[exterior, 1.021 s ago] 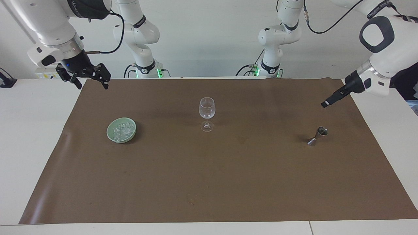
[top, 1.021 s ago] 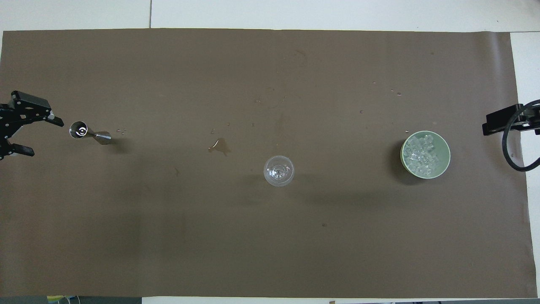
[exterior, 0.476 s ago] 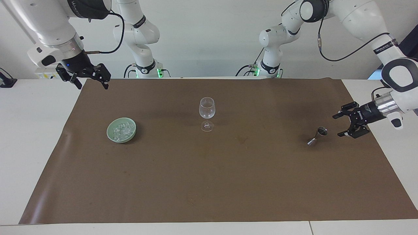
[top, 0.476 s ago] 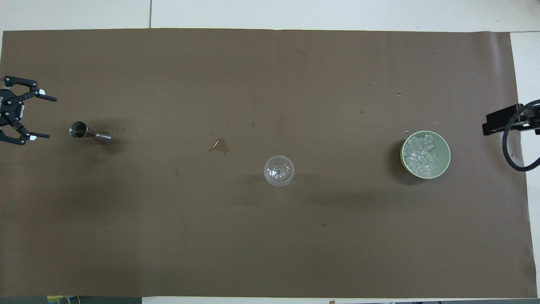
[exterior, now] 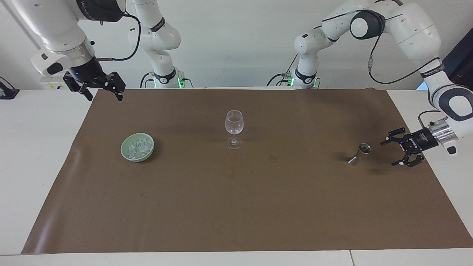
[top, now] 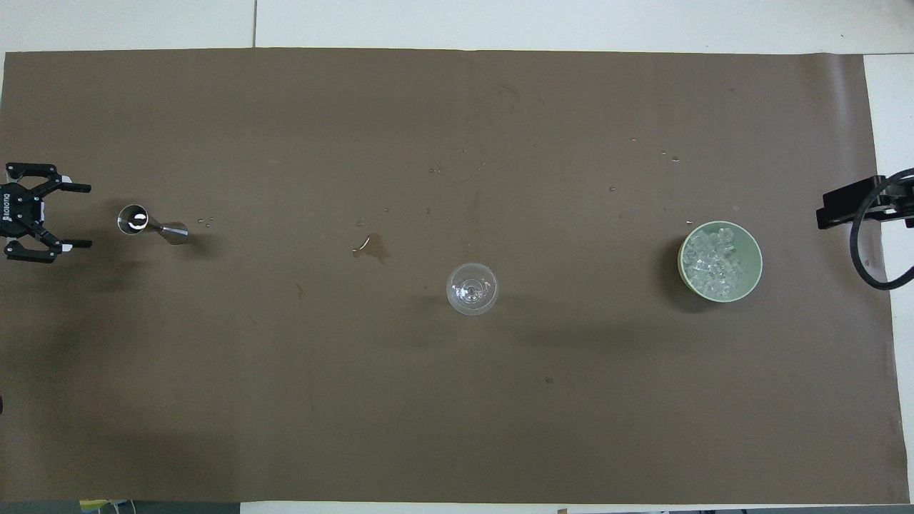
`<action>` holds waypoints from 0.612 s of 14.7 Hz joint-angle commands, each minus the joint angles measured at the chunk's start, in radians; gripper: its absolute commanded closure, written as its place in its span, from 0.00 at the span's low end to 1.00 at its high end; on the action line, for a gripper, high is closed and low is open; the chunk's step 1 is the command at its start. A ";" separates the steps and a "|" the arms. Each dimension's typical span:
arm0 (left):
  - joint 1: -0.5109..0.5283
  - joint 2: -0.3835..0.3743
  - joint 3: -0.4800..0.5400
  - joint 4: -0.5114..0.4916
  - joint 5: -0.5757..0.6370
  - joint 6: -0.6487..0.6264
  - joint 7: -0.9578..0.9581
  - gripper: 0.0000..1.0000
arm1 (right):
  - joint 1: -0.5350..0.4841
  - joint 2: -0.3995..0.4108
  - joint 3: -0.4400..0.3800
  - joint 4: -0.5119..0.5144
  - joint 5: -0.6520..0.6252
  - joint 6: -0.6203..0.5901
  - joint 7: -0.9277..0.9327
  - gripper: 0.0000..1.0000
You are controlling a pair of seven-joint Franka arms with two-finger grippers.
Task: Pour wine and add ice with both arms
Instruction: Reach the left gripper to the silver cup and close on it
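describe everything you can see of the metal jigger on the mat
The jigger is a small double-cone measure of shiny, steel-looking metal, two cones joined at a narrow waist. It stands on the brown mat on its smaller cone, leaning in the facing view, its wider open mouth up and catching a bright glint. It sits toward the left arm's end of the table, apart from the wine glass. Nothing touches it but the mat; the left gripper, open, is beside it, short of contact.
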 commanded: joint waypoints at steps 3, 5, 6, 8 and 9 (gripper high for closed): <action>0.011 -0.092 -0.002 -0.246 -0.135 0.058 -0.003 0.00 | -0.008 -0.021 0.002 -0.024 0.018 -0.004 -0.021 0.00; 0.024 -0.114 -0.004 -0.301 -0.194 0.049 0.007 0.00 | -0.008 -0.021 0.002 -0.024 0.018 -0.004 -0.021 0.00; 0.029 -0.119 -0.008 -0.306 -0.211 0.049 0.069 0.00 | -0.008 -0.021 0.002 -0.024 0.018 -0.004 -0.021 0.00; 0.020 -0.122 -0.013 -0.317 -0.234 0.046 0.218 0.00 | -0.008 -0.021 0.002 -0.024 0.018 -0.004 -0.021 0.00; 0.018 -0.126 -0.013 -0.330 -0.273 0.044 0.218 0.00 | -0.008 -0.021 0.002 -0.024 0.018 -0.004 -0.021 0.00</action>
